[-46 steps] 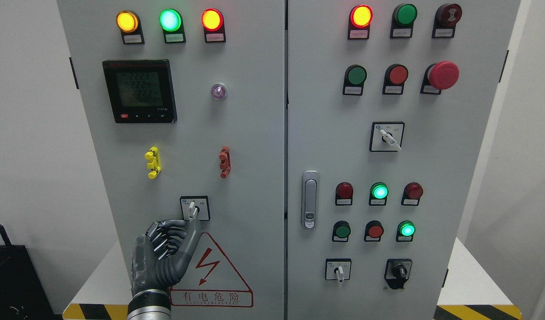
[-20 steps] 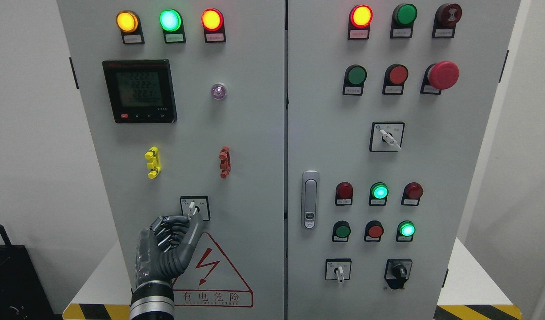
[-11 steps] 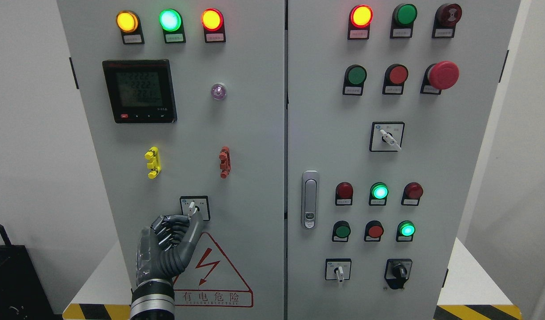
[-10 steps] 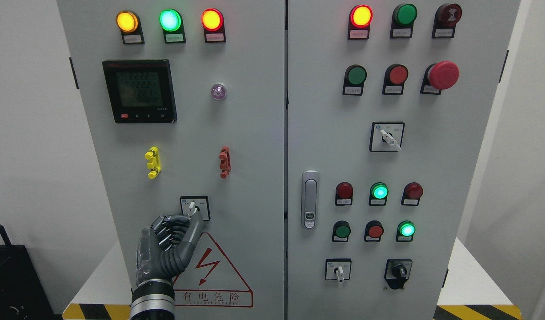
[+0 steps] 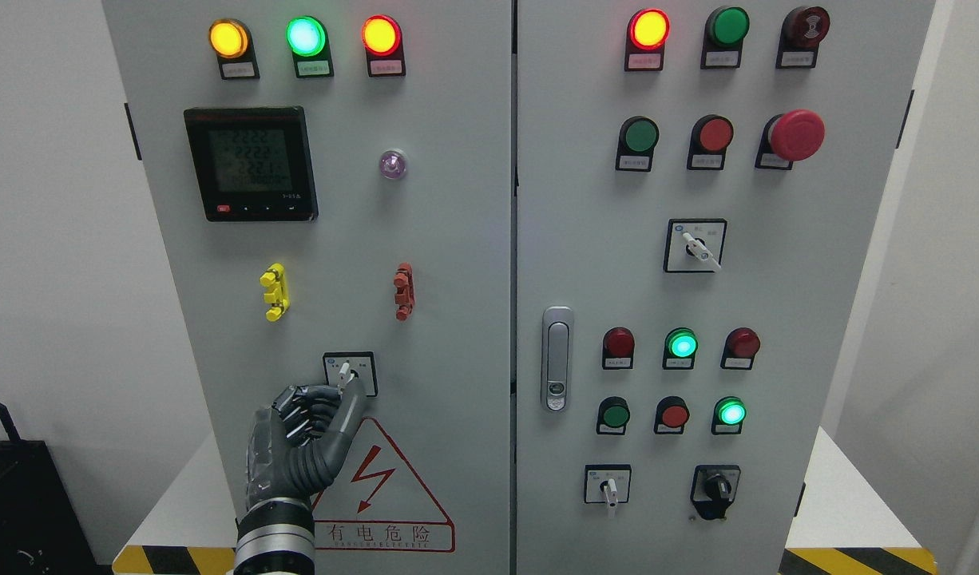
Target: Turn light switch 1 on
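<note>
The left hand (image 5: 298, 447) rises at the lower left of the cabinet's left door (image 5: 449, 239). Its fingers (image 5: 302, 407) are curled, with the thumb against the white lever of the rotary switch (image 5: 350, 374), just above the warning triangle (image 5: 378, 487).

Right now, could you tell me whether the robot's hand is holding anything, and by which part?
The left hand pinches the lower end of the switch lever.
</note>
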`<action>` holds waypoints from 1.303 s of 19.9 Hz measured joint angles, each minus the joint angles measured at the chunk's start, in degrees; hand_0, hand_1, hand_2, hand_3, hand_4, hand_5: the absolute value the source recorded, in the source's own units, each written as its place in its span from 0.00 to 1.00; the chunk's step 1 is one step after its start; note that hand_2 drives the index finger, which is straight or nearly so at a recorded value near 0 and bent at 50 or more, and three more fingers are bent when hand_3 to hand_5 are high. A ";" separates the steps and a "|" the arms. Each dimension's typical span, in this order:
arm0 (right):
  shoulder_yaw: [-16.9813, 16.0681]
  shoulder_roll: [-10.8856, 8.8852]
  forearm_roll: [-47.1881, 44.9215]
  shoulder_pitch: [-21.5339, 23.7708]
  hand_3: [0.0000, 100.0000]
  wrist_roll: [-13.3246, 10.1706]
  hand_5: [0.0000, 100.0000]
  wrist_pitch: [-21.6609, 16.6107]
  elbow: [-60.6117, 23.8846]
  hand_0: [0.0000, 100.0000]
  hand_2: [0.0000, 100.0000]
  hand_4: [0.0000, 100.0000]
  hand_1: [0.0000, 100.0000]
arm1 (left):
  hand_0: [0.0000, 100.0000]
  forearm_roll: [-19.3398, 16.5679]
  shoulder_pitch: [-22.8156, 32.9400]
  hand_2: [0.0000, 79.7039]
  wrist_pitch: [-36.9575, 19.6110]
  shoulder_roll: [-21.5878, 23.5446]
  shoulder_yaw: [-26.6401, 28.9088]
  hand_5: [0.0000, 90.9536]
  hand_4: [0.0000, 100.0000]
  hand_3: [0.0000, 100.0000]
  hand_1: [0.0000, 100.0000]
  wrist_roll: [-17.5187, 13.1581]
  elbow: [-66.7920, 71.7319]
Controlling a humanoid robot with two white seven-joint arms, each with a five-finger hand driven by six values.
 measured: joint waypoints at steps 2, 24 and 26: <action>0.00 0.00 0.00 0.00 0.00 0.00 0.00 0.00 0.00 0.30 0.00 0.00 0.00 | 0.23 -0.03 -0.10 0.70 0.19 0.00 0.01 0.78 0.83 0.77 0.65 0.00 0.01; 0.00 0.00 -0.02 0.00 0.00 -0.03 0.00 0.00 0.00 0.30 0.00 0.00 0.00 | 0.27 -1.25 -0.64 0.72 0.38 -0.06 0.43 0.79 0.84 0.79 0.63 -0.28 0.10; 0.00 0.00 -0.01 0.00 0.00 -0.03 0.00 0.00 0.00 0.30 0.00 0.00 0.00 | 0.27 -1.39 -0.66 0.73 0.38 -0.07 0.34 0.79 0.84 0.79 0.63 -0.28 0.15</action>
